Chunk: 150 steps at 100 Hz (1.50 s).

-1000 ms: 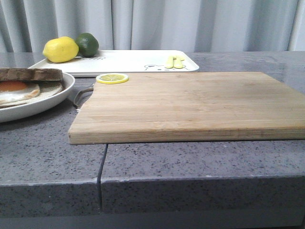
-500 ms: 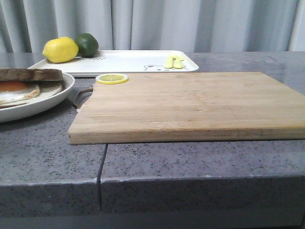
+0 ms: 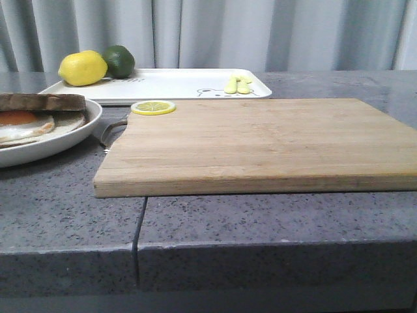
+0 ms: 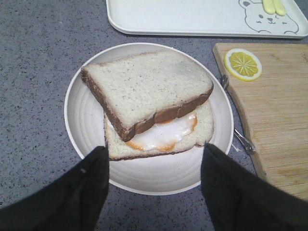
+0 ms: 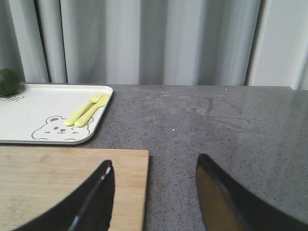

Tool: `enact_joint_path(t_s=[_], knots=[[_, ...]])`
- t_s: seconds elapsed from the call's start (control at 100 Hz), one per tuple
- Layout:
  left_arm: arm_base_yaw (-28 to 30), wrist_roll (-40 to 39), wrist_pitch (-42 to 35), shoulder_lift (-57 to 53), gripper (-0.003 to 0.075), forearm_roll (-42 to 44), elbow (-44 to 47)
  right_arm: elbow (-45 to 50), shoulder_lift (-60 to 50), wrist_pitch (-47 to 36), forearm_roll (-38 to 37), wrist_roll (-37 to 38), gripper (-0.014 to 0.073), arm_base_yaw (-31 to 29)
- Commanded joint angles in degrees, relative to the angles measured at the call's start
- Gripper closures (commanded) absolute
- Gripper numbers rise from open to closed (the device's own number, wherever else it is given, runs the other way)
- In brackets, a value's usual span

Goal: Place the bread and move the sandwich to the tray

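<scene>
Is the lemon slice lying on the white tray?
No, the lemon slice lies on the corner of the wooden cutting board, apart from the tray, as the left wrist view shows.

You see the brown-crusted pale bread slice [image 4: 147,86] lying askew atop the fried-egg sandwich [image 4: 161,137] on its round white plate [image 4: 84,125], centre of the left wrist frame. The flat white rectangular tray with a bear drawing [image 4: 192,19] sits along the upper edge.
</scene>
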Motion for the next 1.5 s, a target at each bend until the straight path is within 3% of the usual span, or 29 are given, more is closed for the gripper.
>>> enact_joint_path(t_s=[0.0,1.14,1.31,1.49], knots=[[0.07,0.16,-3.45,-0.08,0.0335,-0.91,-2.05,-1.52,0.01,-3.96,-0.7,0.11,0.0198,-0.47],[0.07,0.16,-4.47,-0.08,0.0335,-0.91,-2.05,-1.52,0.01,-3.96,-0.7,0.11,0.0198,-0.47],[0.44,-4.17,-5.34,0.27,0.0335,1.8,-2.05,-1.52,0.01,-3.96,-0.7,0.11,0.0198,-0.47],[4.46,-7.29,-5.45,1.72,0.0335,4.53,-2.05,-1.52,0.01,-3.91,-0.7,0.11,0.0198,-0.47]])
